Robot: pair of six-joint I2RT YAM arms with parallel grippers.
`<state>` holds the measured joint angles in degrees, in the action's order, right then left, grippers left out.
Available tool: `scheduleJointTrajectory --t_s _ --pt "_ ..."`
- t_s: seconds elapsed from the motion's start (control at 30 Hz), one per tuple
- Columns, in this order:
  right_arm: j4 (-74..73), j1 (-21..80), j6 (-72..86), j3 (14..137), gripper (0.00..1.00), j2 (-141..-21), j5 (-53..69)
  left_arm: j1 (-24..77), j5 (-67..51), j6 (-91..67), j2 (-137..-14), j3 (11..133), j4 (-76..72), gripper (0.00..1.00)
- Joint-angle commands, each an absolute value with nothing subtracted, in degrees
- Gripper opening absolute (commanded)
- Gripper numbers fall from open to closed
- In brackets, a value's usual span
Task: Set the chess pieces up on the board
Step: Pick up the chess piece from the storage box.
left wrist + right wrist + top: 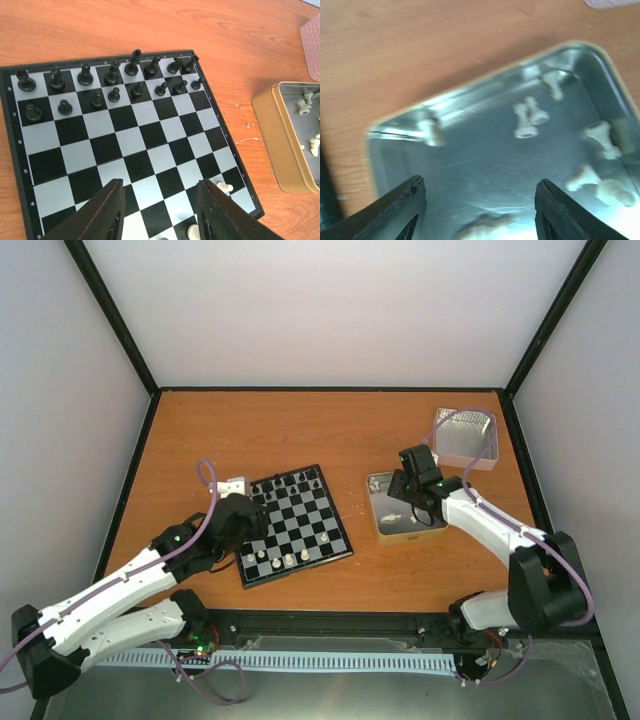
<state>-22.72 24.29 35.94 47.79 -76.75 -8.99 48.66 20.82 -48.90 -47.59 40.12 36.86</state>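
Board [130, 135]: lying beneath and ahead of my left gripper [160, 183], whose fingers are hanging apart over its near rows.
Opposing chessmen [112, 75]: standing in two rows along the board's far edge, well ahead of those fingers.
Chess pieces [223, 187]: six standing on the near rows, close to my left gripper.
Tin [470, 155]: lying right of the board, apart from it, under my right gripper [480, 182]. More chess pieces are lying in it, mostly ahead and right of my fingers.
Second tin [465, 437]: lying beyond my right gripper, farther right.
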Motion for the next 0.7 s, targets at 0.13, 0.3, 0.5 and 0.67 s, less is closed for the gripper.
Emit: scheduleJointTrajectory --t_s 0.13,0.3,0.5,0.67 --pt "-24.83 20.08 29.81 49.48 0.48 -86.74 -13.06 49.03 23.38 -47.46 -46.3 41.51 36.99 0.42" --pt "-21.89 18.9 26.68 50.82 0.48 -90.38 -12.22 49.02 22.73 -48.42 -45.47 40.5 36.67 0.45" --pt "-20.21 18.04 25.01 52.46 0.42 -94.28 -10.7 49.04 24.48 -49.16 -44.02 40.54 37.95 0.48" --pt "-18.59 17.47 23.9 52.74 0.36 -96.76 -9.87 48.99 24.55 -49.37 -43.61 40.44 38.06 0.49"
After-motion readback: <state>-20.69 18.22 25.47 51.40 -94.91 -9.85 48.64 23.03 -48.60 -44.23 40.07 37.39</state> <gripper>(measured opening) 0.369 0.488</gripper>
